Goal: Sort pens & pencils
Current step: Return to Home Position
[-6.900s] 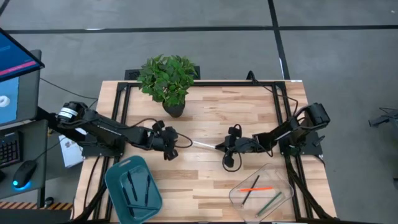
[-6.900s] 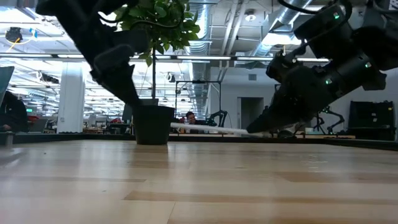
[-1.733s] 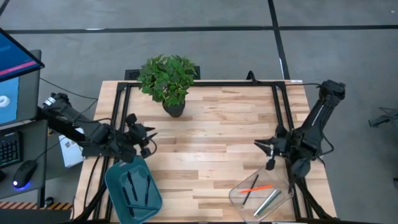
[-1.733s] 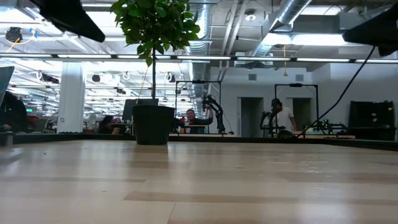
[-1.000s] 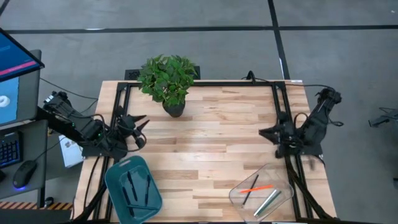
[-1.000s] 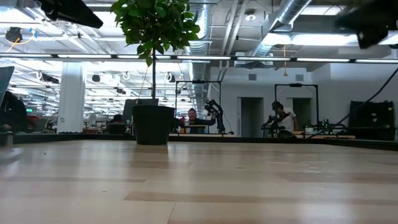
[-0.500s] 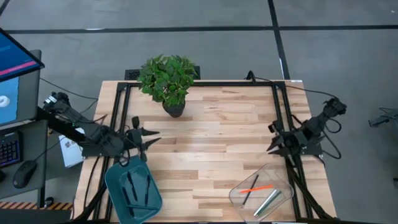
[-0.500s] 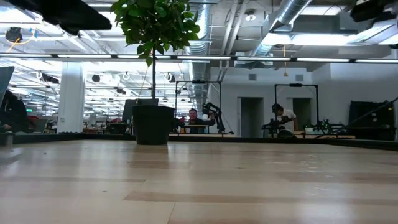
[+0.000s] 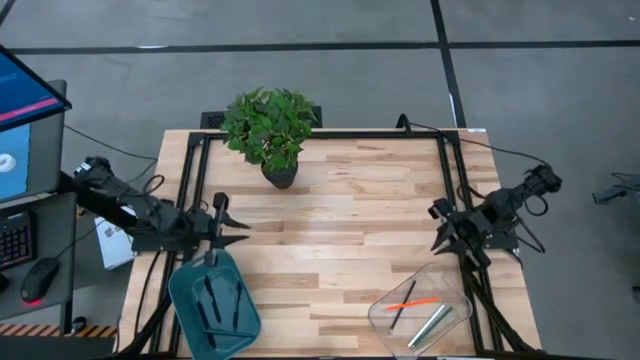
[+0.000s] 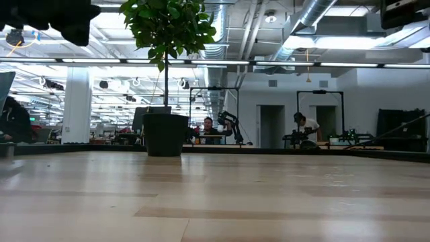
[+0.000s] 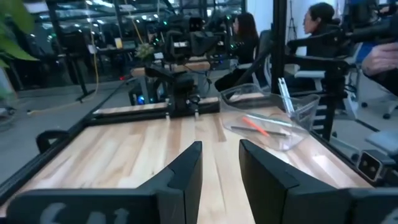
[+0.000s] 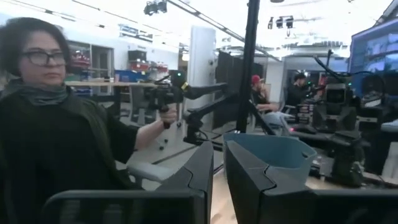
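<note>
Wood table top [image 10: 215, 195] filled foregrd. Potted plant [image 10: 164, 40], dark pot, stood at far edge, L of ctr. Dark arm parts [image 10: 54, 17] in both top corners. Two people [image 10: 302, 124] in room behind.

Bright, even overhead lighting throughout. Ceiling strip lights [image 10: 201, 62] glare in the low view. Beyond the jaws of the left gripper [image 11: 219, 144], highlights glint on the transparent bin [image 11: 308, 109].

Wooden table [image 9: 340, 250] with potted plant [image 9: 270, 125], teal bin [image 9: 178, 290], transparent bin [image 9: 447, 286].
</note>
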`<act>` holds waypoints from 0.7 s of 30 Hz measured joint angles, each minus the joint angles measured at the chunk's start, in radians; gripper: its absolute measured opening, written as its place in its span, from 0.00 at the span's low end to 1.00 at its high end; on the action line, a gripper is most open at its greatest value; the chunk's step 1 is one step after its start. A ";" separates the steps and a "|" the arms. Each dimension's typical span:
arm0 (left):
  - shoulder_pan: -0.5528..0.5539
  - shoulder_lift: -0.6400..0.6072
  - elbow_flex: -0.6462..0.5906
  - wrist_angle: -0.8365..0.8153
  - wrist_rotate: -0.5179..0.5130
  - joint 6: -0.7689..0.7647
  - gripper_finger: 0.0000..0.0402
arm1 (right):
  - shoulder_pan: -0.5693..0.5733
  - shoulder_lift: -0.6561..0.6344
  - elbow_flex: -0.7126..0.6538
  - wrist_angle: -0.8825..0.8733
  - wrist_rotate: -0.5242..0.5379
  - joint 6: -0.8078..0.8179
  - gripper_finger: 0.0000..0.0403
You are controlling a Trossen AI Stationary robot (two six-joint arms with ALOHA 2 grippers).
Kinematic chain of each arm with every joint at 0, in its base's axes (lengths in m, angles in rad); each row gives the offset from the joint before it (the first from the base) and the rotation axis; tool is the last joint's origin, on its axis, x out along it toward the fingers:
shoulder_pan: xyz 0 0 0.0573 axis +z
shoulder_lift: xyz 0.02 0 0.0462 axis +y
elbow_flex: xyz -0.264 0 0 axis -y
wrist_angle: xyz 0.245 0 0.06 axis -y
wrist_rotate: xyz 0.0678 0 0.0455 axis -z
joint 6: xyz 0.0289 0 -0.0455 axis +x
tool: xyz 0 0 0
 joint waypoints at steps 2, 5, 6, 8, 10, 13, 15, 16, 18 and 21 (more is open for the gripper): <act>0.010 -0.029 -0.010 -0.002 0.004 0.014 0.24 | -0.018 0.000 0.000 -0.002 0.000 -0.011 0.16; 0.039 -0.075 -0.014 -0.002 0.052 0.050 0.24 | -0.061 0.000 0.000 -0.010 0.000 -0.025 0.16; 0.050 -0.091 -0.014 -0.002 0.068 0.059 0.24 | -0.078 0.000 0.000 -0.012 0.000 -0.025 0.16; 0.075 -0.124 -0.014 -0.005 0.092 0.072 0.24 | -0.117 0.000 0.000 -0.019 0.000 -0.005 0.16; 0.101 -0.157 -0.014 -0.027 0.107 0.071 0.24 | -0.156 0.000 0.000 -0.040 -0.005 0.019 0.16; 0.139 -0.195 -0.014 -0.087 0.146 0.035 0.24 | -0.215 0.000 0.000 -0.073 -0.068 0.056 0.16; 0.159 -0.208 -0.022 -0.097 0.177 0.009 0.24 | -0.248 0.000 0.000 -0.085 -0.126 0.075 0.16; 0.166 -0.213 -0.030 -0.095 0.188 0.007 0.24 | -0.263 -0.001 0.000 -0.087 -0.152 0.077 0.16; 0.177 -0.224 -0.052 -0.089 0.199 0.005 0.24 | -0.284 -0.008 0.000 -0.090 -0.181 0.076 0.16; 0.191 -0.239 -0.086 -0.074 0.198 0.000 0.24 | -0.306 -0.015 0.002 -0.100 -0.182 0.073 0.16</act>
